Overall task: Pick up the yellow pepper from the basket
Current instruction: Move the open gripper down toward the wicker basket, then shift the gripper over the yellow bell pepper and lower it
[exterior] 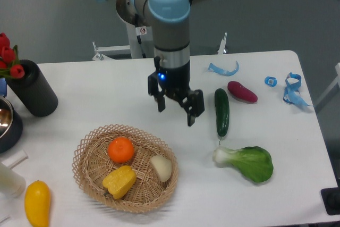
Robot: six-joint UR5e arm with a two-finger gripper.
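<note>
The yellow pepper [119, 181] lies in the front part of the round tan wicker basket [87, 176], blocky and lobed. An orange [121, 149] and a pale onion-like piece [162, 168] share the basket with it. My gripper [176, 111] hangs above the table just behind and to the right of the basket, fingers spread open and empty, well above and apart from the pepper.
A smooth oval yellow fruit [37, 202] lies at the front left outside the basket. A cucumber [222, 111], a purple-red vegetable [242, 92] and a bok choy [247, 162] lie to the right. A black cylinder with tulips [32, 89] and a metal bowl [6, 123] stand at the left.
</note>
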